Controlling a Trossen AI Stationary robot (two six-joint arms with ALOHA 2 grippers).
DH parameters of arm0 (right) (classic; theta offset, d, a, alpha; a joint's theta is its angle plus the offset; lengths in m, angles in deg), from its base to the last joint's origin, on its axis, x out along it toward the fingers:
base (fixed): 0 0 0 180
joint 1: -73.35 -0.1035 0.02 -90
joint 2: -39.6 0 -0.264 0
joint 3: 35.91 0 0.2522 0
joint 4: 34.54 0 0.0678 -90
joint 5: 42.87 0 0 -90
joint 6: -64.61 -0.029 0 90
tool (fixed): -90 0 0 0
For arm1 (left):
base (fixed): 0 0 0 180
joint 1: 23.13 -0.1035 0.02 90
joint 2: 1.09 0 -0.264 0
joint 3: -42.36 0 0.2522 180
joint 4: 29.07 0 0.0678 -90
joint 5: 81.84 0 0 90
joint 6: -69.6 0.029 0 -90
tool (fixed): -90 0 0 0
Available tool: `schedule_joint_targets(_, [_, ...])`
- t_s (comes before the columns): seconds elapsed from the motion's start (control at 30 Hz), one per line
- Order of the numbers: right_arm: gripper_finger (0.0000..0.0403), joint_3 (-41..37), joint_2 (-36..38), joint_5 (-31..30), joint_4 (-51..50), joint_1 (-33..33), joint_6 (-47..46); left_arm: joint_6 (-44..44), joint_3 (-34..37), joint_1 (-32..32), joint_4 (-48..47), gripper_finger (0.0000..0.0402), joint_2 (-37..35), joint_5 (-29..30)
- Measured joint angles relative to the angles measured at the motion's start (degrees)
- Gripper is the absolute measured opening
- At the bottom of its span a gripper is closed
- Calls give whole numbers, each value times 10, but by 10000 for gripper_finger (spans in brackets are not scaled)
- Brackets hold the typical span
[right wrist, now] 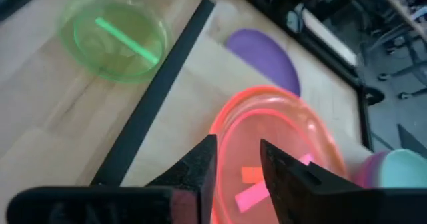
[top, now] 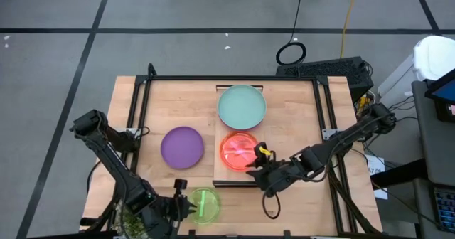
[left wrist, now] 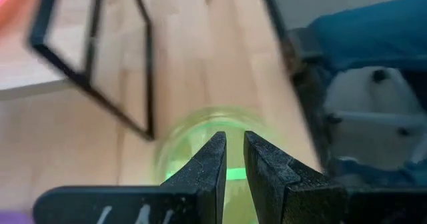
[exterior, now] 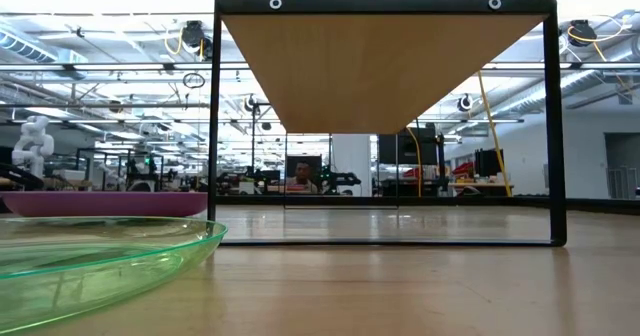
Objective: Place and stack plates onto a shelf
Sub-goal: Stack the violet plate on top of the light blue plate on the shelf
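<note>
The shelf is a raised light-wood board. It carries a teal plate at its far end and a translucent orange-red plate at its near end. A purple plate lies on the tabletop to the left of the shelf. A green plate sits near the table's front edge, and my left gripper is partly open above its left rim. My right gripper is open at the orange-red plate's near right rim, one finger on each side of it. My left gripper has nothing between its two fingers, coming slanting down from the table's left. The green plate shows below the fingers. The plate rests on the table. My right gripper has the orange-red plate's rim between its open fingers. I cannot tell whether they touch it. The plate lies flat on the shelf.
Black frame bars run along the table's left and right sides, and a dark bar closes the shelf's near end. Under the teal plate a magenta rim shows. Bare tabletop lies to the right of the shelf.
</note>
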Motion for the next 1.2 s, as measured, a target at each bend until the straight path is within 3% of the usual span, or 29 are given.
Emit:
schedule_joint_targets(0.3, [107,0,59,-6,23,-49,1,-58,0,-31,-141,61,0,56])
schedule_joint_targets(0.43, [107,0,69,-75,21,-92,-10,-61,0,-57,-187,61,0,58])
schedule_joint_targets(0.67, [107,0,68,-151,18,-160,-36,-37,21,-106,-188,60,0,0])
schedule_joint_targets(0.93, [107,0,68,-210,18,-216,-40,-62,94,-125,-173,60,0,-2])
schedule_joint_targets(1.2, [107,0,68,-240,18,-231,-34,-89,169,-137,-155,61,0,-1])
